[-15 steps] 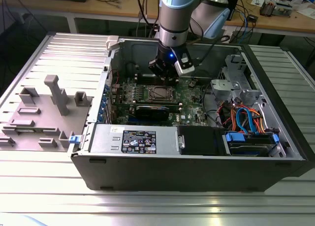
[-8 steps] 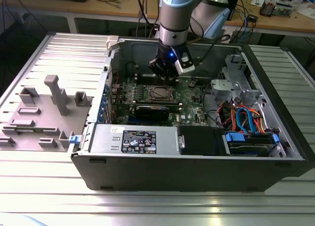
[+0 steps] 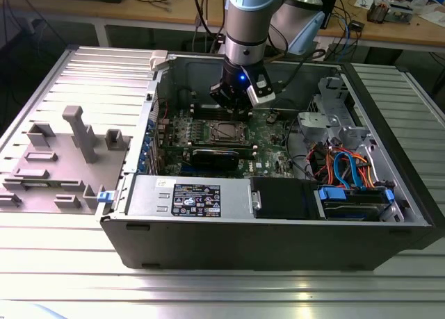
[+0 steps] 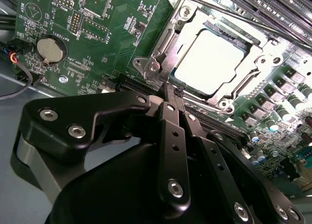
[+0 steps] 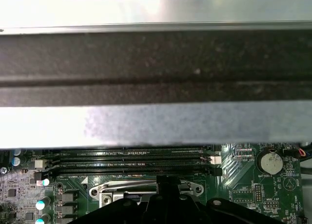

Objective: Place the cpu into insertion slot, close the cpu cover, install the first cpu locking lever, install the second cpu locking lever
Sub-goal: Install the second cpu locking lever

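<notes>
One arm: grey-and-blue robot arm, black gripper (image 3: 235,103) hanging just behind the socket, inside the open grey metal computer case (image 3: 208,225).
Left of socket: grey plastic fixture tray (image 3: 62,159) well apart, outside the case; round silver coin battery (image 4: 51,48) near the socket on the green motherboard (image 4: 102,38).
Socket: small flat square cpu with silvery-grey top (image 4: 212,60) seated flat; thin silvery metal cpu cover frame (image 4: 168,48) lies down around it.
Gripper state: black fingers (image 4: 173,136) pressed together, holding nothing; tips just beside the cover's corner, where a thin wire lever end (image 4: 179,91) sits.
Step, my read: chip placed, cover closed; a locking lever beside the fingertips.
Next move needs: closed tips pushing the lever down and under its hook, without slipping onto the board.
</notes>
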### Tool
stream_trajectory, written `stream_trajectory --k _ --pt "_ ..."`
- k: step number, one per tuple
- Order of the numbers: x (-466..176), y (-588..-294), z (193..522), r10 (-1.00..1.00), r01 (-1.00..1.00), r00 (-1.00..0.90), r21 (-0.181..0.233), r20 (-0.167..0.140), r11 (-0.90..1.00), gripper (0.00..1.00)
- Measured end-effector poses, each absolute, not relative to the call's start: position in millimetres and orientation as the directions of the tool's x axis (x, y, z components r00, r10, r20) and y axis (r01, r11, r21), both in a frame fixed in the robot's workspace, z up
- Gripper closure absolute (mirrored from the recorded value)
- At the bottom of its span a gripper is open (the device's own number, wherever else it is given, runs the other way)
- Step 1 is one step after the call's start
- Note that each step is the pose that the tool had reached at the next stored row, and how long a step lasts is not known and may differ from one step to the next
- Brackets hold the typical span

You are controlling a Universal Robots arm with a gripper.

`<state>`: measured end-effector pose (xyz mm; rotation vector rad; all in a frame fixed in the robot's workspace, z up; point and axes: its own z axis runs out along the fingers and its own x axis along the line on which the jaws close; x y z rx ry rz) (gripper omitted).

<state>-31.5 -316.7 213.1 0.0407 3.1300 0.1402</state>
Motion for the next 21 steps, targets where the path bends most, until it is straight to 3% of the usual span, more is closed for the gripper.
stream_trajectory --k 21 --pt "-31.5 -319.5 223.4 0.026 0.026 -1.0 0.089 -0.007 0.996 0.89"
